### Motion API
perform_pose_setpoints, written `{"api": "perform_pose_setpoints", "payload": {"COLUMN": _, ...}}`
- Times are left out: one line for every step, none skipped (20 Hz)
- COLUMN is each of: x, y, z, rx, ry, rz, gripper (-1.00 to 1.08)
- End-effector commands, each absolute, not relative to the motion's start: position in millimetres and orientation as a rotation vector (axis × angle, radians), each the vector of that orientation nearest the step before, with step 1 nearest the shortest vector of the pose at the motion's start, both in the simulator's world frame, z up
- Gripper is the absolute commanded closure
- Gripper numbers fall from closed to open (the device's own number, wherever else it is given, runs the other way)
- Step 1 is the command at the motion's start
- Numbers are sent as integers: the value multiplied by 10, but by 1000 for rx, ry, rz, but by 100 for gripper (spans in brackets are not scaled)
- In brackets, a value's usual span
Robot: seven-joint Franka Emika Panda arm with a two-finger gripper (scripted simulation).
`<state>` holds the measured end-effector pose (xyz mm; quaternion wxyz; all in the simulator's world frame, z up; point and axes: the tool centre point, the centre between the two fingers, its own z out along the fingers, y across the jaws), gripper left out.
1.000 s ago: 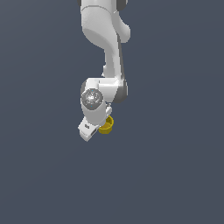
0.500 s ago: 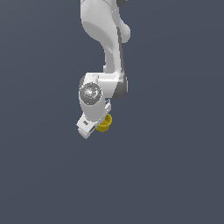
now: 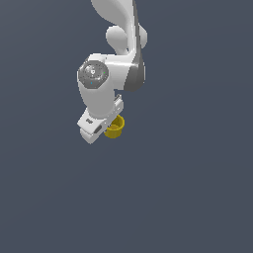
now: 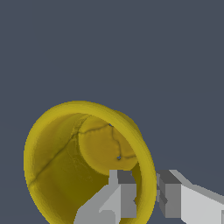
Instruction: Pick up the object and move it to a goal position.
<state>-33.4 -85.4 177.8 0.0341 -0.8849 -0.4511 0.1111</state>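
In the wrist view one finger [image 4: 122, 192] sits inside the mustard-yellow cup [image 4: 83, 162] and the other stands just outside its wall, so the gripper [image 4: 146, 194] pinches the wall and rolled rim at one side of the mouth. The fingers are closed on that wall, with only the thin yellow band between them. The cup's interior faces the camera, its round base visible deep inside, and dark crack-like lines run across the inner surface.

In the exterior view the cup [image 3: 114, 127] hangs beside the white hand of the Panda arm [image 3: 106, 79], partly hidden behind it, against a plain grey-blue background [image 3: 197, 188]. No support is visible under it, so it appears to be carried clear of any surface, though the flat background makes height hard to judge. No goal marker shows in either view.

The main risk, as I judge it, comes from the off-centre hold. Gripping one side of the wall leaves most of the cup's weight hanging away from the fingers, so a quick turn or sudden stop could make it pivot between the pads or slip out along the tapered wall. A slower, smooth transfer would lessen that. If the cup swings while held, it could also arrive tilted at the goal.
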Motion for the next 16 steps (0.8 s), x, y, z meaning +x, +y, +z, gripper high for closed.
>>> {"api": "perform_pose_setpoints", "payload": {"x": -364, "y": -885, "z": 2087, "rx": -2723, "ry": -1388, "rz": 338, "gripper": 108}}
{"api": "perform_pose_setpoints", "payload": {"x": -378, "y": -898, "z": 2210, "rx": -2723, "ry": -1388, "rz": 338, "gripper": 108}}
{"api": "perform_pose_setpoints", "payload": {"x": -392, "y": -911, "z": 2333, "rx": -2723, "ry": -1388, "rz": 338, "gripper": 108}}
{"api": "perform_pose_setpoints", "payload": {"x": -406, "y": -924, "z": 2456, "rx": -2722, "ry": -1388, "rz": 337, "gripper": 108}}
{"api": "perform_pose_setpoints", "payload": {"x": -419, "y": -937, "z": 2579, "rx": -2722, "ry": -1388, "rz": 337, "gripper": 108}}
{"api": "perform_pose_setpoints", "payload": {"x": -433, "y": -950, "z": 2703, "rx": -2722, "ry": -1388, "rz": 337, "gripper": 108}}
{"api": "perform_pose_setpoints", "payload": {"x": -446, "y": -963, "z": 2824, "rx": -2722, "ry": -1388, "rz": 337, "gripper": 108}}
{"api": "perform_pose_setpoints", "payload": {"x": -458, "y": -976, "z": 2945, "rx": -2722, "ry": -1388, "rz": 337, "gripper": 108}}
{"api": "perform_pose_setpoints", "payload": {"x": -471, "y": -988, "z": 3063, "rx": -2722, "ry": -1388, "rz": 337, "gripper": 108}}
{"api": "perform_pose_setpoints", "payload": {"x": -483, "y": -1001, "z": 3180, "rx": -2722, "ry": -1388, "rz": 337, "gripper": 108}}
{"api": "perform_pose_setpoints", "payload": {"x": -494, "y": -1014, "z": 3296, "rx": -2722, "ry": -1388, "rz": 337, "gripper": 108}}
{"api": "perform_pose_setpoints", "payload": {"x": -505, "y": -1028, "z": 3410, "rx": -2722, "ry": -1388, "rz": 336, "gripper": 108}}
{"api": "perform_pose_setpoints", "payload": {"x": -516, "y": -1040, "z": 3522, "rx": -2722, "ry": -1388, "rz": 336, "gripper": 108}}
{"api": "perform_pose_setpoints", "payload": {"x": -527, "y": -1053, "z": 3634, "rx": -2722, "ry": -1388, "rz": 336, "gripper": 108}}
{"api": "perform_pose_setpoints", "payload": {"x": -537, "y": -1065, "z": 3744, "rx": -2722, "ry": -1388, "rz": 336, "gripper": 108}}
{"api": "perform_pose_setpoints", "payload": {"x": -546, "y": -1077, "z": 3852, "rx": -2722, "ry": -1388, "rz": 336, "gripper": 108}}
